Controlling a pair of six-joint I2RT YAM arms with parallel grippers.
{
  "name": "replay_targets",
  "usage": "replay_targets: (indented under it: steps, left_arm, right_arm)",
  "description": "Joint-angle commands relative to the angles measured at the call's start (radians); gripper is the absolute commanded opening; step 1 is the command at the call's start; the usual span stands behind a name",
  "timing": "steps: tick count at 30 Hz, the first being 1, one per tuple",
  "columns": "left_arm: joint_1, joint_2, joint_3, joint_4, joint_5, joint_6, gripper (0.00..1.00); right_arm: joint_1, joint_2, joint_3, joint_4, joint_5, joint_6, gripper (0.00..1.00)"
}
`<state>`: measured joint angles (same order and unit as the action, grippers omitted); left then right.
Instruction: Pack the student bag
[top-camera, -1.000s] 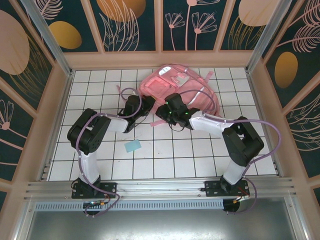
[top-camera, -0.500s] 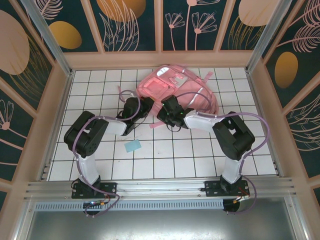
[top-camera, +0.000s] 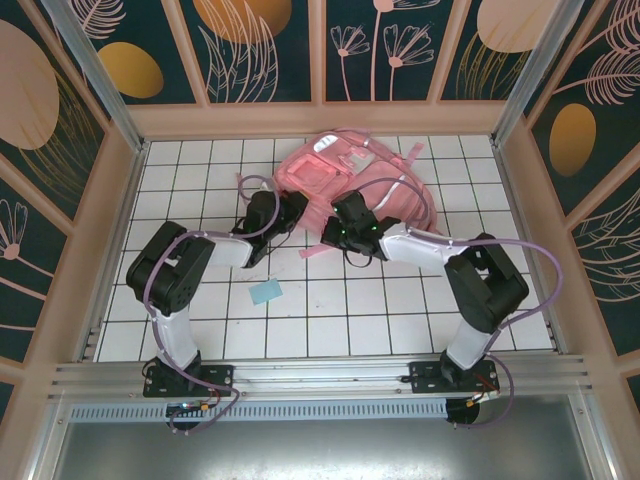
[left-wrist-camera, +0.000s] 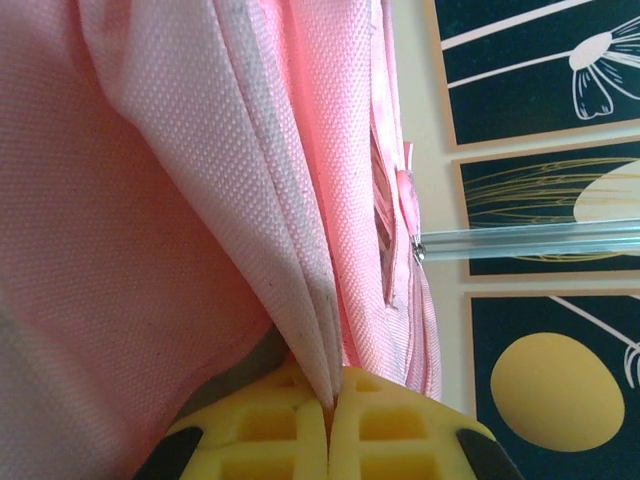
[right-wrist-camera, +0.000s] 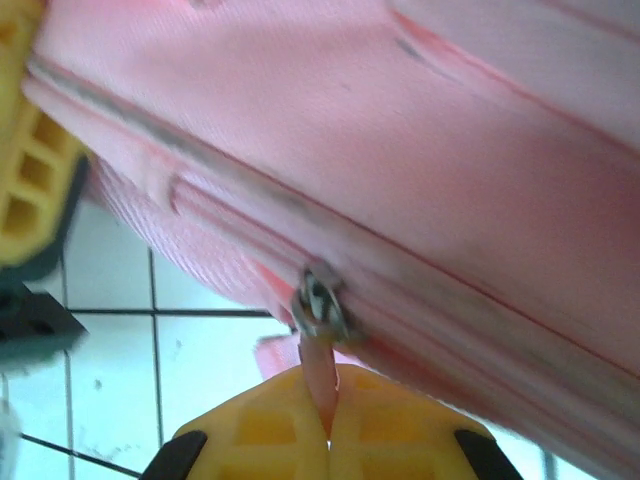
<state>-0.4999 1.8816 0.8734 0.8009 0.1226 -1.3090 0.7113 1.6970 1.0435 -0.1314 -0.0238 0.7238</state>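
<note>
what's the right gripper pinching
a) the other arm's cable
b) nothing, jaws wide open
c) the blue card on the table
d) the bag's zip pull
d: in the right wrist view the right gripper is shut on the pink zip pull hanging from the metal slider of the bag.
</note>
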Motion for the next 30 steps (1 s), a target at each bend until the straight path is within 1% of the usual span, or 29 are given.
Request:
replay_targets:
  steps: [1,2,7,10,13,15,18,22,23,24,26,27,29,30]
  left_arm:
    - [0.072,-0.005,0.073,0.012,-0.064,0.084,0.00]
    - [0.080,0.000,0.084,0.000,-0.064,0.098,0.00]
    - [0.112,0.016,0.093,-0.024,-0.053,0.120,0.00]
    - [0.128,0.023,0.108,-0.047,-0.047,0.144,0.00]
    - [0.138,0.028,0.129,-0.058,-0.041,0.157,0.00]
    - [0.141,0.031,0.133,-0.059,-0.029,0.161,0.00]
    - [0.142,0.032,0.132,-0.043,0.002,0.154,0.00]
    - [0.125,0.021,0.105,0.018,0.055,0.099,0.00]
    - [0.115,0.014,0.105,0.022,0.060,0.094,0.00]
    - [0.106,0.009,0.093,0.023,0.062,0.094,0.00]
    - [0.084,-0.007,0.076,0.026,0.062,0.095,0.00]
    - [0.075,-0.013,0.075,0.030,0.062,0.094,0.00]
    - [0.055,-0.027,0.072,0.032,0.058,0.093,0.00]
    - [0.048,-0.031,0.073,0.032,0.057,0.093,0.00]
  right_arm:
    - [-0.023,-0.033,-0.039,-0.270,0.031,-0.171,0.00]
    - [-0.028,-0.039,-0.046,-0.291,0.015,-0.191,0.00]
    - [-0.085,-0.089,-0.087,-0.378,0.014,-0.248,0.00]
    - [-0.141,-0.130,-0.108,-0.430,0.023,-0.285,0.00]
    - [-0.198,-0.166,-0.125,-0.465,0.000,-0.326,0.00]
    - [-0.218,-0.181,-0.127,-0.468,-0.012,-0.344,0.00]
    - [-0.222,-0.183,-0.102,-0.448,-0.045,-0.345,0.00]
    - [-0.217,-0.172,-0.036,-0.363,-0.140,-0.275,0.00]
    - [-0.208,-0.173,-0.014,-0.337,-0.146,-0.260,0.00]
    - [-0.199,-0.175,0.006,-0.316,-0.145,-0.256,0.02]
    - [-0.177,-0.175,0.055,-0.272,-0.123,-0.253,0.13]
    - [-0.172,-0.170,0.075,-0.256,-0.116,-0.253,0.17]
    - [-0.170,-0.149,0.123,-0.221,-0.102,-0.261,0.23]
    - [-0.170,-0.133,0.145,-0.210,-0.097,-0.271,0.24]
